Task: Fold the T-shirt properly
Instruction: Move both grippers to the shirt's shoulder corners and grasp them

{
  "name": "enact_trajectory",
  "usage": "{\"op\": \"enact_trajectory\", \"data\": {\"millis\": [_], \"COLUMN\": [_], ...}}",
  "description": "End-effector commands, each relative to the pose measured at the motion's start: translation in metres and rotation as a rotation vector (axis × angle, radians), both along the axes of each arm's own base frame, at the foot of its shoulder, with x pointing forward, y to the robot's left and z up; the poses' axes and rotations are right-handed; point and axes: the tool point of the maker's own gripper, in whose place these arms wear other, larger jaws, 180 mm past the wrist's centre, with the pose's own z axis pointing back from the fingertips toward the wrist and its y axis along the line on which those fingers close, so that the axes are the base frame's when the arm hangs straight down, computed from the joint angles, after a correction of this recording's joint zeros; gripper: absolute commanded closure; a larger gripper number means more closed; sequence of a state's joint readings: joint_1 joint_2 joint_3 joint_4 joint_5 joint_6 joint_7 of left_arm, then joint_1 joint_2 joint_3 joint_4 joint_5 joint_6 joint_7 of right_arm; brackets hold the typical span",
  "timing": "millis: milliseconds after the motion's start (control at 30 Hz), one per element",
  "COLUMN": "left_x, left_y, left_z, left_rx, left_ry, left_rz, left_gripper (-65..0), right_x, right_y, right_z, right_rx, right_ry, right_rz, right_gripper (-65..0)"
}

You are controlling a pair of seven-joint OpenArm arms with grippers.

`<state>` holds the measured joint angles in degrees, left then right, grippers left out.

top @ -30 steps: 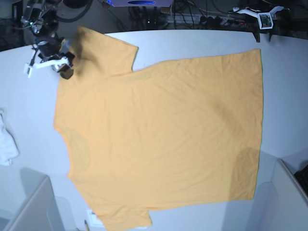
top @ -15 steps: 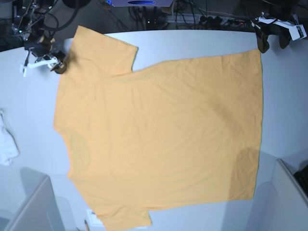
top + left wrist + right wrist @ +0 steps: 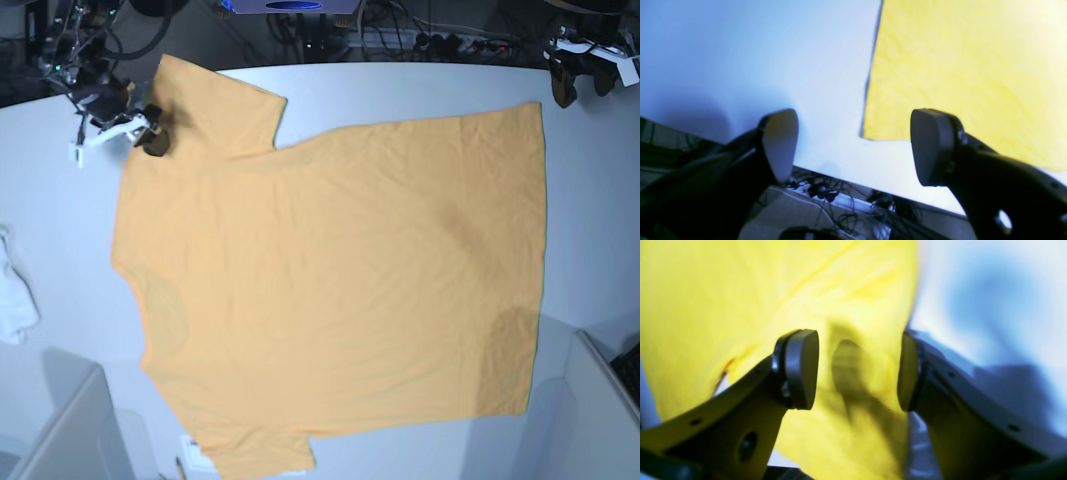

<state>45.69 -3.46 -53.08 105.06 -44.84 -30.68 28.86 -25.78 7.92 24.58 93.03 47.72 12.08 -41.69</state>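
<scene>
While the T-shirt (image 3: 330, 290) lies flat on the white table (image 3: 420, 90), both grippers hover with jaws apart, empty: left gripper (image 3: 578, 80) beyond its hem corner, right gripper (image 3: 140, 135) by the sleeve; a white cloth (image 3: 15, 295) lies well apart

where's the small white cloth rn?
Base view, far left edge: the small white cloth lies on the table, left of the T-shirt and apart from it.

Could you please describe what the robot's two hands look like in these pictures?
Both are two-fingered. The left hand has black fingers ending in flat, rounded dark-grey pads. The right hand has similar dark oval pads on black fingers with small holes; a white part shows beside it in the base view.
</scene>
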Motion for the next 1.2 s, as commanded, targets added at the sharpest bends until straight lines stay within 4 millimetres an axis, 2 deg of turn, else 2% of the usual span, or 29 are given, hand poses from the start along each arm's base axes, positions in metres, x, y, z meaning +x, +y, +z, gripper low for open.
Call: {"op": "enact_trajectory", "data": {"millis": [0,67,200,267,333,400,433,533,667,833,1167], "left_x": [-0.002,-0.004,-0.006,-0.007,-0.004,-0.002,0.0,0.005,0.003,0.004,0.017], "left_y": [0.007,0.014,0.016,0.014,0.007,0.0,-0.004,-0.006,-0.002,-0.01,-0.022], "left_z": [0.008,0.006,-0.003,-0.007,-0.013,-0.017,-0.019,-0.026,-0.047,-0.072,-0.085], "left_rx": [0.017,0.023,0.0,-0.016,-0.036,-0.054,-0.062,-0.089,-0.139,-0.222,-0.279], "left_ry": [-0.019,-0.003,0.015,0.017,0.023,0.026,0.026,0.017,0.033,0.12,0.103], "left_rz": [0.007,0.022,0.037,0.039,0.024,0.007,-0.001,0.008,0.051,0.051,0.057], "left_gripper": [-48.9,-48.9,-49.0,-49.2,-49.4,-49.4,-49.4,-49.2,-49.0,-48.9,-48.9], "right_x": [-0.027,-0.027,-0.026,-0.026,-0.027,-0.027,-0.027,-0.028,-0.032,-0.034,-0.034], "right_y": [0.007,0.01,0.012,0.012,0.012,0.011,0.011,0.012,0.013,0.011,0.011], "right_z": [-0.017,-0.017,-0.018,-0.018,-0.018,-0.018,-0.018,-0.019,-0.019,-0.02,-0.019], "right_rx": [0.004,0.008,0.015,0.015,0.013,0.011,0.011,0.017,0.021,0.017,0.017], "right_ry": [0.12,0.122,0.122,0.122,0.124,0.124,0.124,0.136,0.159,0.161,0.163], "right_rz": [0.03,0.036,0.034,0.034,0.035,0.036,0.036,0.041,0.054,0.053,0.056], "right_gripper": [-33.3,-33.3,-33.2,-30.2,-18.5,-1.7,0.0,0.0,0.0,0.0,0.0]}}
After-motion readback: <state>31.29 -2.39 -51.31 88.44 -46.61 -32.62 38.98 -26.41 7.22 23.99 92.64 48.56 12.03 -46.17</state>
